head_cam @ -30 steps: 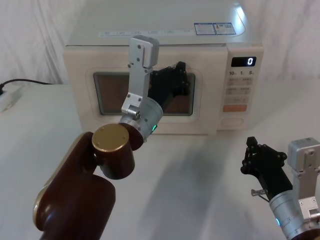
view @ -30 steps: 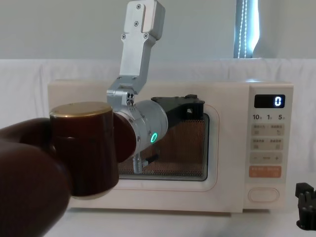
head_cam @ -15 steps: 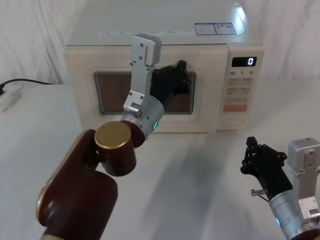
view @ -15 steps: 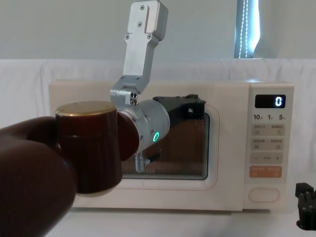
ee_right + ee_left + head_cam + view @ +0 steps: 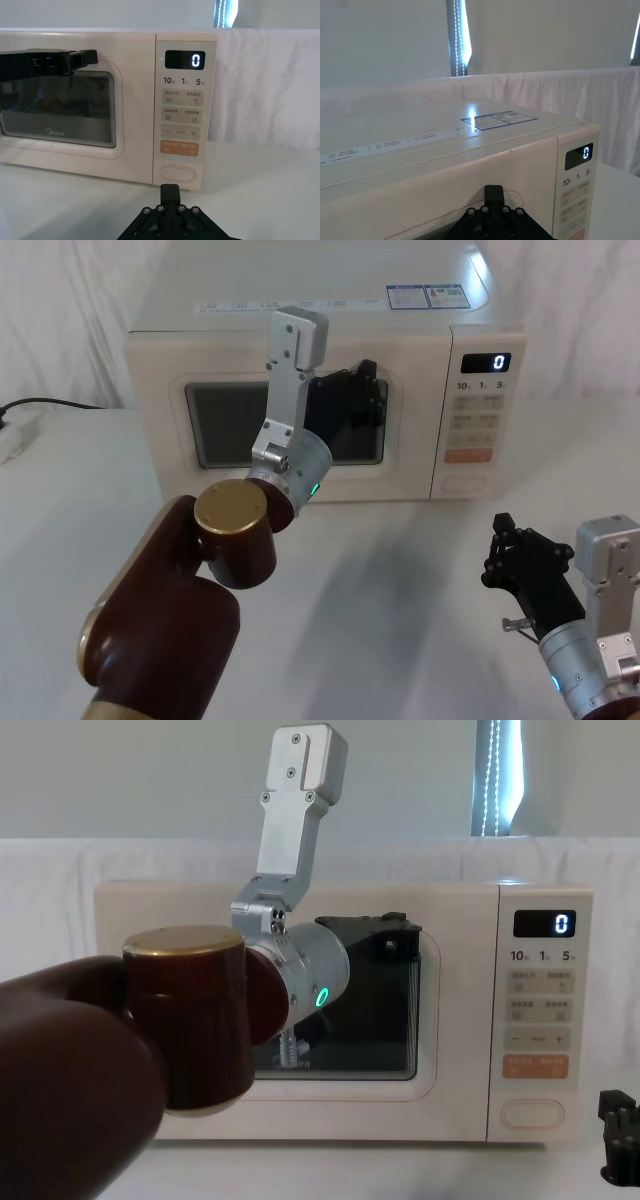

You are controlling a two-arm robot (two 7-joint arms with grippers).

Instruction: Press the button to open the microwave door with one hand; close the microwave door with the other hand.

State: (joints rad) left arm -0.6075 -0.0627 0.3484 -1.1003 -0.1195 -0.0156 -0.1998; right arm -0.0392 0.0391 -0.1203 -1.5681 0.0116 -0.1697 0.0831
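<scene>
Sitting flush with the oven front, the wide cream microwave door with its dark rounded glass window (image 5: 290,425) is judged shut or all but shut, its long axis running across the table. The black left gripper (image 5: 352,405) is held against the window's upper right part, the door lying straight ahead of it, so any last push would go forward into the panel. Whether its fingers are spread or pressed together cannot be told. The left arm is reached forward and up, its silver link raised above the wrist. The large cream pill-shaped button (image 5: 177,174) is set at the foot of the narrow control panel (image 5: 477,420), nearer the right gripper (image 5: 510,565), which is parked low, well apart.
</scene>
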